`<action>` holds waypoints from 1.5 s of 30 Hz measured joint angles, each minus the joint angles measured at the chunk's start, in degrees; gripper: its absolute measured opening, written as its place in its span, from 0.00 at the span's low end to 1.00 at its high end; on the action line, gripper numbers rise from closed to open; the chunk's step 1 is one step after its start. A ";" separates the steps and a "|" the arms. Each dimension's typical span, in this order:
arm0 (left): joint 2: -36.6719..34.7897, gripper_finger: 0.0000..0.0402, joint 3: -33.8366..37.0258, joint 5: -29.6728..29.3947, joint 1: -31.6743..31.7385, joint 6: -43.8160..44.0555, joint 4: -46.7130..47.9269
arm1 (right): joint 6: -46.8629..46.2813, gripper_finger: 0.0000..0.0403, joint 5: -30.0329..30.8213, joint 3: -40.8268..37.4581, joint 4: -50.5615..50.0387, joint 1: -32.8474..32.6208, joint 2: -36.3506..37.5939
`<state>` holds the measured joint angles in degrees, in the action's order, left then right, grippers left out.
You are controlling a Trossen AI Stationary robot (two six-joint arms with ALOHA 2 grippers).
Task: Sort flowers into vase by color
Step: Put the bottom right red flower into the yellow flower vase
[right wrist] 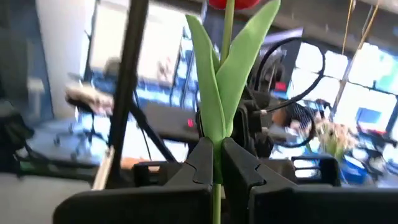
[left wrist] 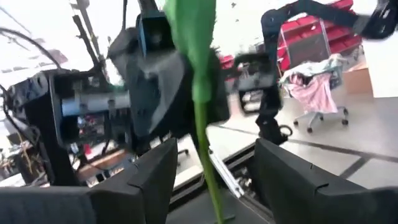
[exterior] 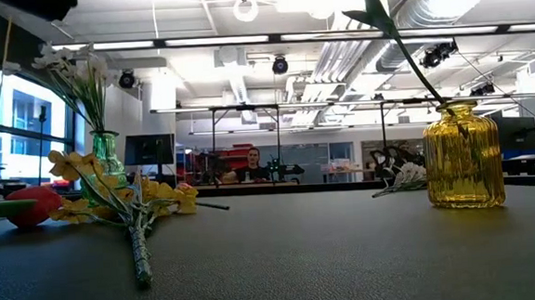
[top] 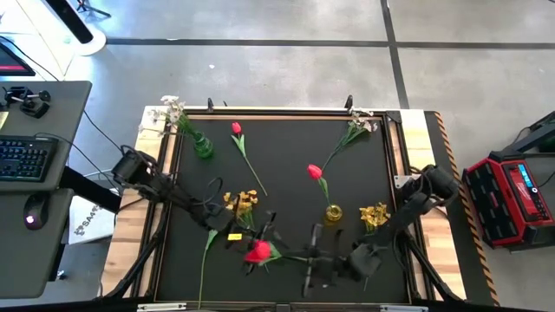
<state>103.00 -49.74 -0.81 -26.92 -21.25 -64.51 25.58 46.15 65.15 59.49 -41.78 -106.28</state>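
Note:
My right gripper (top: 305,257) (right wrist: 216,165) is shut on a red tulip (top: 257,251) near the table's near edge. My left gripper (top: 269,237) (left wrist: 214,180) is open, with its fingers on either side of this tulip's green stem (left wrist: 202,124) and not touching it. A yellow vase (top: 333,212) (exterior: 463,157) holds one red tulip (top: 314,172). A green vase (top: 202,146) (exterior: 107,150) holds white blossoms (top: 172,111). My right gripper pinches the tulip's stem (right wrist: 216,188) between its two fingers (right wrist: 199,162), just below the two leaves (right wrist: 217,81). The fingers lie across the stem and come from the table's right. The stem stands about upright, ending in the red head (top: 257,251).
Lying on the black mat: a red tulip (top: 247,156), two yellow bunches (top: 241,204) (top: 375,214), a white sprig (top: 355,128) at the far right corner, and a green stem (top: 206,256) near the left. A raised frame (top: 277,111) rims the mat.

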 joint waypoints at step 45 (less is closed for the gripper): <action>-7.92 0.00 -2.86 -16.29 -2.25 7.76 33.12 | -10.11 0.16 9.01 -4.61 -10.72 -1.02 2.22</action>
<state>95.08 -52.60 -17.09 -29.17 -13.49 -31.39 15.46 55.15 60.55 48.76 -42.80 -104.06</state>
